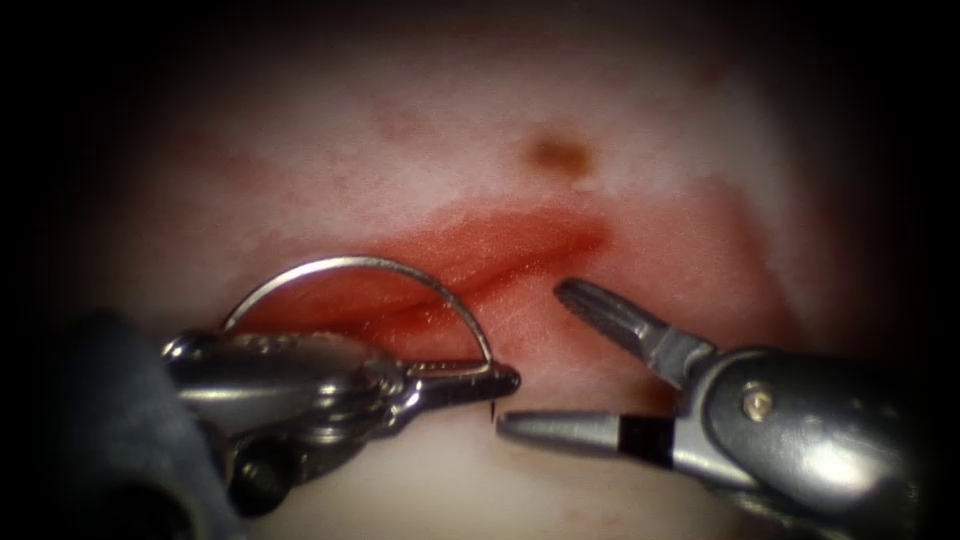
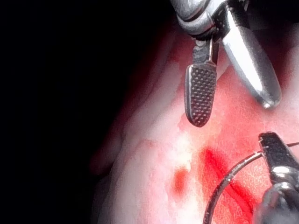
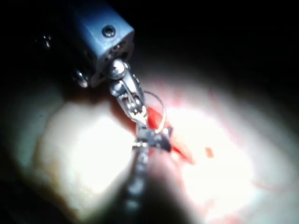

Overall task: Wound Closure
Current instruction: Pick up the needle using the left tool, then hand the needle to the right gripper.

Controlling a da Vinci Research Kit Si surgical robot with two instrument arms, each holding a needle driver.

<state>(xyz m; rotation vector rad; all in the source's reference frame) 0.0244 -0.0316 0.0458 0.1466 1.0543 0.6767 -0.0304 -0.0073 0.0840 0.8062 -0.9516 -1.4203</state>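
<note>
Left tool (image 1: pixel 495 382) comes in from the near left and lies just near of the cut (image 1: pixel 500 262). Its jaws are closed on the curved needle (image 1: pixel 350 264), gripping it close to one end. From that grip the needle arcs up and back to the left over the red cut, and its other end drops behind the left tool's body; whether that end enters the tissue (image 1: pixel 400 150) cannot be told.

The left wrist view shows the same grip: the needle (image 2: pixel 229 179) passes through the closed jaws of the left tool (image 2: pixel 275 154).

Right tool (image 1: pixel 530 360) enters from the near right. Its jaws stand wide apart and hold nothing; one jaw points far-left toward the cut, the other lies nearer, its tip just beside the left tool's tip.

A short dark bit of thread (image 1: pixel 493 414) hangs under the left tool's tip.

A brown spot (image 1: pixel 557 153) marks the tissue on the far side of the cut.
</note>
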